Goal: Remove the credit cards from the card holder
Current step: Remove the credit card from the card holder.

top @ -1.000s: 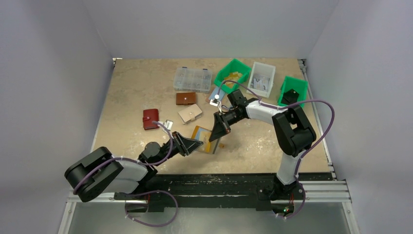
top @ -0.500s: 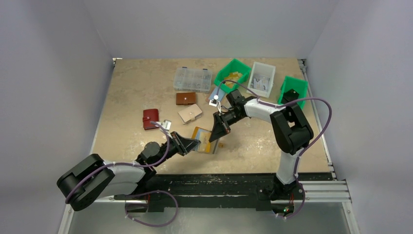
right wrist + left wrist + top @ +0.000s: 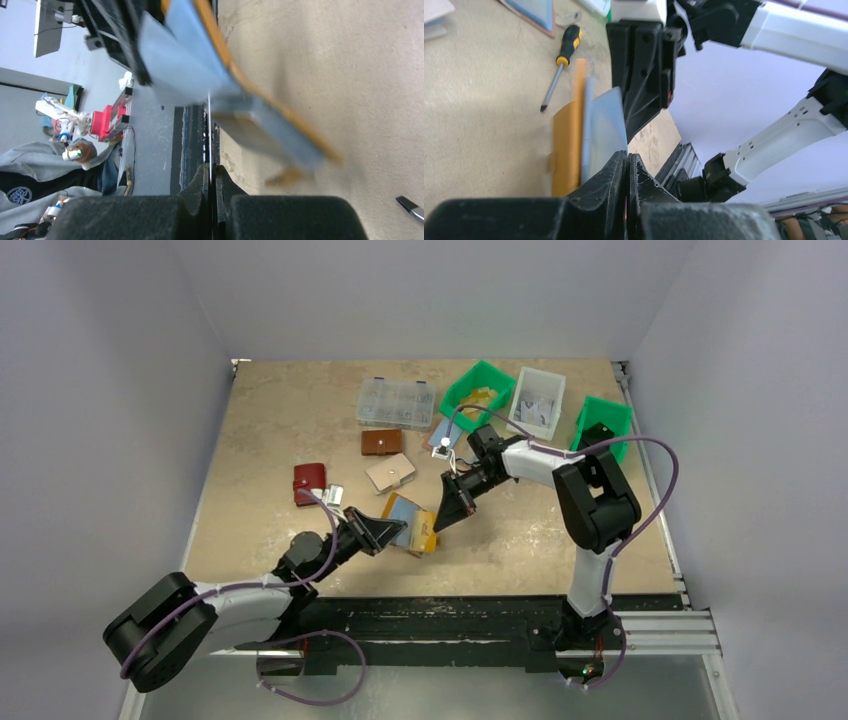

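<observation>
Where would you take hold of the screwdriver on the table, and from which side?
Probably its yellow-and-black handle, from above with the jaws across it: the screwdriver lies flat on the table, and the handle is thicker than the thin shaft.

The beige table (image 3: 280, 410) carries a clear compartment box (image 3: 396, 402) at 11 o'clock from its middle. A brown wallet (image 3: 381, 442) lies just at 6 o'clock of that box, a beige wallet with a snap tab (image 3: 390, 473) at 6 o'clock of the brown one, and a red wallet (image 3: 309, 483) at 9 o'clock of the beige one. Towards 1 o'clock stand a green bin (image 3: 476, 390), a white bin (image 3: 536, 402) and a second green bin (image 3: 603, 425). A screwdriver with a black-and-yellow handle (image 3: 559, 64) lies flat.
</observation>
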`<state>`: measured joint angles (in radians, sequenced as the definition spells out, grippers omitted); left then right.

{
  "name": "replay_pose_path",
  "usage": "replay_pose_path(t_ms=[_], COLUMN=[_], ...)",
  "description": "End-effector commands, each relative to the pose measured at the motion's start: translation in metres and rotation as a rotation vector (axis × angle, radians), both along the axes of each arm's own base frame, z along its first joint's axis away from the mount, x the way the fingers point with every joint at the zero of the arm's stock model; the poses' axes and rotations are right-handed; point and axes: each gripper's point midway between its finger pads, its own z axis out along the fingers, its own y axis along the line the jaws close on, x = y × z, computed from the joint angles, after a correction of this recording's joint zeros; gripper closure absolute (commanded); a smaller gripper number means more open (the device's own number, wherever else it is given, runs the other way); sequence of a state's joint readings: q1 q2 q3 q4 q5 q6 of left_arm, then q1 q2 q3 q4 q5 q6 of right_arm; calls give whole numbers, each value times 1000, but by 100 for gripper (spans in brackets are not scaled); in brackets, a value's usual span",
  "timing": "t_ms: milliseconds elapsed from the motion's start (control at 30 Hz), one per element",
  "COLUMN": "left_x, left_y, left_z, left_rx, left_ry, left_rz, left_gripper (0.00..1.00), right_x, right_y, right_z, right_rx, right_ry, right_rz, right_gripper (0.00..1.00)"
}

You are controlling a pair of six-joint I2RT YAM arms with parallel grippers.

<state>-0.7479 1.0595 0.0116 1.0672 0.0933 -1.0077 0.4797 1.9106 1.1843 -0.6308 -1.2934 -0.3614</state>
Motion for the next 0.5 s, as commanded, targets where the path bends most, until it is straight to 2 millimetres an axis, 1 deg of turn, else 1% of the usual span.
replay_pose_path(t_ms=[0,100,200,233,367,433,467], left_x=[1,5,10,11,15,14,16], left_y=[21,27,36,40,56,66,68], left_z=[-5,-16,-36,-48,-70,-83,-80], left_rx=[-18,21,92,134,237,288,300], left_ry=[-20,16,76,114,194,230,234], left_rz=[82,120,177,196,273,309,329], left_gripper=[100,100,100,100,100,100,100], right_x=[4,4,6,6,9,10,12], right_y=[-2,-4,-7,-8,-12,-14,-14], right_z=[-9,-12,-15,-14,-12,-11,-10], right_rx=[-39,-55,-73,-77,-89,-94,-96], right_ry=[-44,-63,-92,-101,-147,-165,-174], right_rz=[13,25,38,42,50,50,49], right_gripper=[100,100,100,100,100,100,100])
